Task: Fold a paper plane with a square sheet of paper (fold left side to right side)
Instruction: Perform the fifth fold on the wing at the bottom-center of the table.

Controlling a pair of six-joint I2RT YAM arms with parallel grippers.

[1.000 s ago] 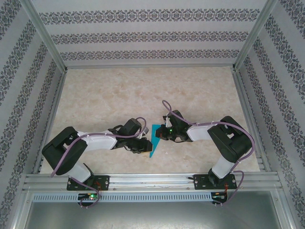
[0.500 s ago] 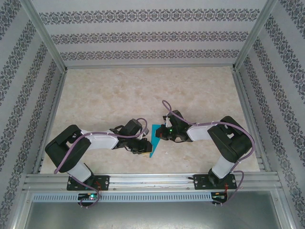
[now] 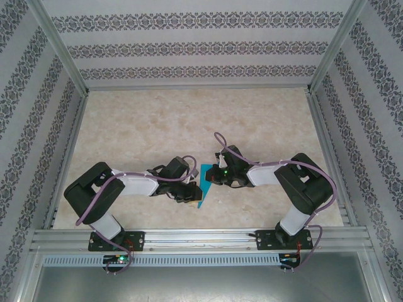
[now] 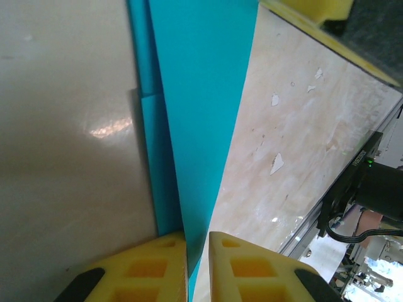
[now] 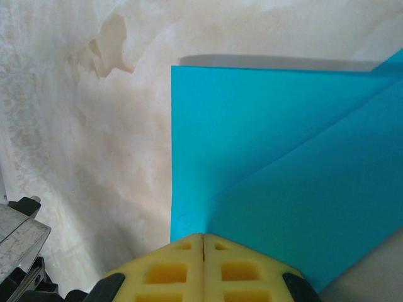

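Seen from above, the blue paper plane (image 3: 204,176) lies on the table (image 3: 157,126) near the front edge. It sits between the left gripper (image 3: 194,192) and the right gripper (image 3: 212,179).

In the left wrist view, the left gripper's yellow fingers (image 4: 151,270) are slightly apart on either side of a fold of the plane.

In the right wrist view, the right gripper's fingers (image 5: 170,274) are squeezed shut, with their tips at the plane's edge.

The left arm (image 3: 135,184) and right arm (image 3: 267,173) pair black housings with white covers — purple cables (image 3: 219,139) loop alongside. A green light (image 3: 223,170) glows on the right one. Left tool (image 4: 198,255) and right tool (image 5: 203,251) carry yellow fingers (image 5: 170,274) with square recesses.
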